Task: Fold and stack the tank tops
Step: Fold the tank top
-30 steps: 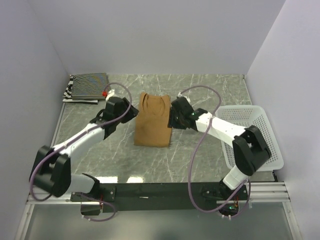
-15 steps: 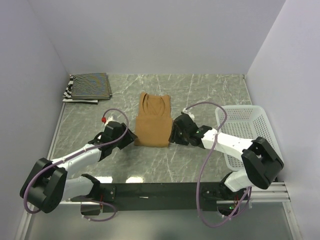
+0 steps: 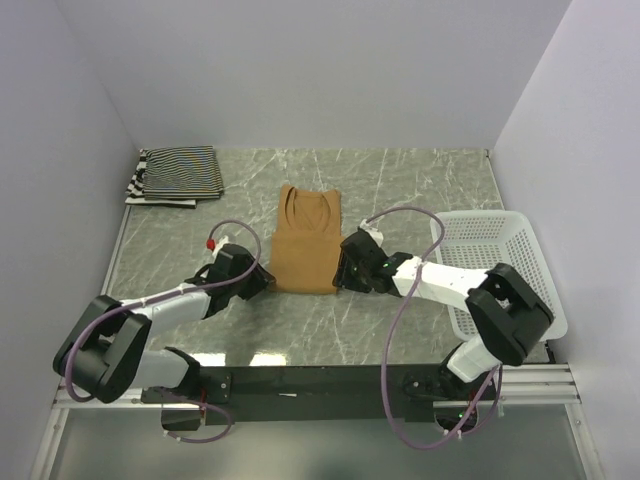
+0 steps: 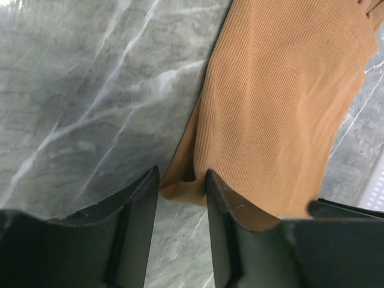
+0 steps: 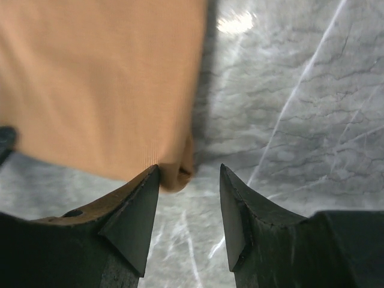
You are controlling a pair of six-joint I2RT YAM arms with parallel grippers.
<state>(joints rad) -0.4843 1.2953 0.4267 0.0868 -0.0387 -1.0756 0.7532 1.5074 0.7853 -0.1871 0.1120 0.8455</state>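
i have the plain tan-brown ribbed tank top [image 3: 307, 240] lying flat in the middle of the grey marbled desk [image 3: 420, 180], narrowed lengthwise, neckline away from me. the striped black-and-white tank tops [image 3: 178, 172] sit folded in the far left corner. the step in hand looks like the hem-to-neck fold of the tan one. my left pincer [image 4: 180, 177] stands parted astride the near left hem corner, not clamped. my right pincer [image 5: 189, 174] is parted too, the near right corner just beside one finger. next, i judge, both must close evenly, lift low and carry the hem forward together, or the fold skews.
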